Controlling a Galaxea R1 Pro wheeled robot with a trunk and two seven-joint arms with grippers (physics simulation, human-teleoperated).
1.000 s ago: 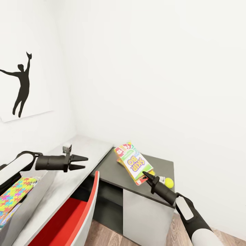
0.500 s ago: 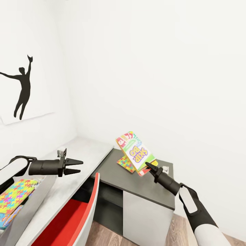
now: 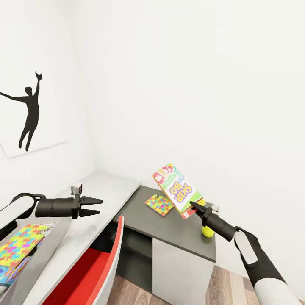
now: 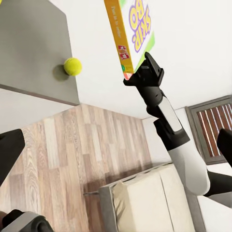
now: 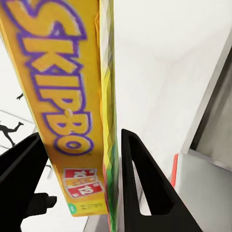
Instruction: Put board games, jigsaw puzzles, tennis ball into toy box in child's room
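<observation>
My right gripper (image 3: 194, 206) is shut on the lower corner of the SKIP-BO board game (image 3: 176, 191), which hangs tilted in the air above the table's dark grey cabinet section (image 3: 178, 237). The right wrist view shows the box (image 5: 63, 96) clamped between both fingers (image 5: 145, 183). On the cabinet top lie a jigsaw puzzle (image 3: 159, 204) and the tennis ball (image 3: 207, 231), the ball right under my right wrist. My left gripper (image 3: 101, 206) stands open over the pale desk top (image 3: 106, 186). The toy box (image 3: 53, 239) at the lower left holds another jigsaw puzzle (image 3: 23, 243). The ball (image 4: 73, 66) also shows in the left wrist view.
A red and white chair (image 3: 95, 264) stands tucked against the desk, just below my left arm. A black silhouette poster (image 3: 27, 112) hangs on the left wall. White walls close in the corner behind the desk. Wood-plank floor (image 4: 58, 159) and a cream mattress (image 4: 145, 203) lie behind.
My right gripper has lifted the SKIP-BO box off the cabinet, up and to the right, uncovering the jigsaw puzzle. The left arm has drawn back a little and sunk.
</observation>
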